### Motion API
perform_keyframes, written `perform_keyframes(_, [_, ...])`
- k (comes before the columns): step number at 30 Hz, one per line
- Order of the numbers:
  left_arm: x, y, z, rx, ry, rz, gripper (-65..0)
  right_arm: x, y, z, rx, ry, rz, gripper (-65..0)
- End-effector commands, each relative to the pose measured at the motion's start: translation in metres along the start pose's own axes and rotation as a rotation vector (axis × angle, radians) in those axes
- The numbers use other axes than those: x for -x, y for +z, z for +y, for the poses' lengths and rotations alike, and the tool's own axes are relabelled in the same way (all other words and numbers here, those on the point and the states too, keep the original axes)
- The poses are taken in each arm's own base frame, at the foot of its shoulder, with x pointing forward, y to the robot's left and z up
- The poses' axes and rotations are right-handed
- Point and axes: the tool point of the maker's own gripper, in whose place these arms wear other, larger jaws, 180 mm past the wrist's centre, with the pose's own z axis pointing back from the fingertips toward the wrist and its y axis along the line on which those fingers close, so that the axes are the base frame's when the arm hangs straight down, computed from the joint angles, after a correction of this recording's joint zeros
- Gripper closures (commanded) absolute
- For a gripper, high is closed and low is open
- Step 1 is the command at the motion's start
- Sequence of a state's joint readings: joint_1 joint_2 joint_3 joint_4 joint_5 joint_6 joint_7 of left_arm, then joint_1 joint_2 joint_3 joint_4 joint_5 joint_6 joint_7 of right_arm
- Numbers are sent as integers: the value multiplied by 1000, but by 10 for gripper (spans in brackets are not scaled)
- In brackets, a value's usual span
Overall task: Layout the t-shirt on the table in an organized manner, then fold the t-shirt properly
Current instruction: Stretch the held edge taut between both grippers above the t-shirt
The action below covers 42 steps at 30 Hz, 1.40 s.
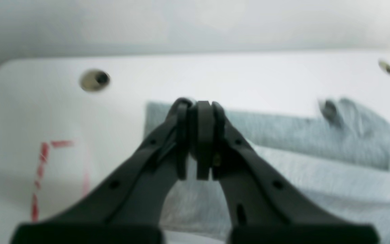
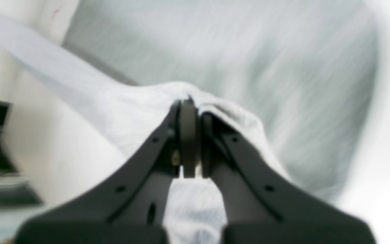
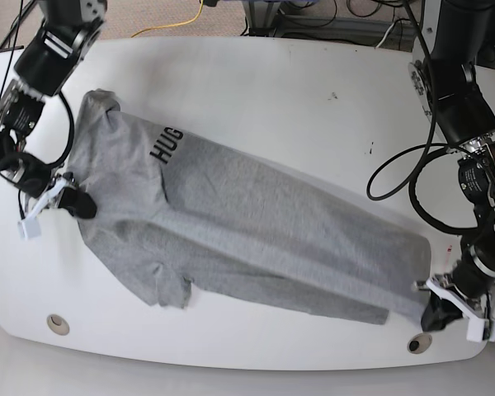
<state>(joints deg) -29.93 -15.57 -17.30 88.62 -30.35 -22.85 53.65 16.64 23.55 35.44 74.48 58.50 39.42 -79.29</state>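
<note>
The grey t-shirt [image 3: 256, 223] lies stretched diagonally across the white table [image 3: 272, 91], its printed chest end at the upper left and its hem at the lower right. My right gripper [image 3: 81, 205] is at the shirt's left edge. In the right wrist view this gripper [image 2: 190, 101] is shut on a bunched fold of the t-shirt [image 2: 249, 51], which drapes over its fingers. My left gripper [image 3: 434, 317] is shut at the hem corner, close to the table's front right edge. In the left wrist view the left gripper [image 1: 200, 103] is closed at the edge of the t-shirt [image 1: 300, 135], with fabric passing under it.
Two round metal grommets [image 3: 56, 323] [image 3: 415, 342] sit near the front edge; the left wrist view shows them too [image 1: 95, 80] [image 1: 386, 67]. A red tape corner [image 1: 41, 169] marks the table [image 1: 215, 74]. Cables [image 3: 181, 21] lie beyond the table's far edge.
</note>
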Motion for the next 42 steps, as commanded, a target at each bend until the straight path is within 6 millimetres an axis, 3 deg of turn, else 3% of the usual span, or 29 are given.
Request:
perform_keyframes(1, [-80,12,-1,-6,-31,-191,0,-89,8,2,4,90,-125,0])
perform_keyframes(2, [-86,14,-2,-9,-33,-203,0,-97,8,3,7,98,-133,0])
perform_keyframes(4, [-110,26,-7,-20,-46,-263,-7,-143,10,14,14,156,-164,0])
perform_keyframes(5, [-116,30,-8,-23,-49,-279,-7,-152,11,16,16,169,-170,0])
perform_keyframes(6, [-140,43,-15,-32,-70,-339,-6,-180,20,22,29,212,-193,0])
perform_keyframes(12, [-239,103,-37,-52,-162,-587,-8,-279,62,67,36,371,-294,0])
perform_keyframes(15, [-282,130,-34,-69,-182,-676,-8,-315,85,88,41,427,-340,0])
perform_keyframes(21, [-331,151,-29,-58,-157,-756,-8,-349,113,109,47,474,-389,0])
perform_keyframes(26, [-338,154,-32,-51,-175,-767,-8,-351,127,113,32,494,-398,0])
perform_keyframes(30, [-325,144,-32,-50,-181,-727,-7,-334,120,99,17,469,-364,0])
perform_keyframes(35, [-284,127,-30,-32,-168,-643,-6,-291,116,67,1,413,-320,0])
perform_keyframes(42, [-194,99,-16,-37,-115,-468,-6,-200,97,22,-16,297,-209,0])
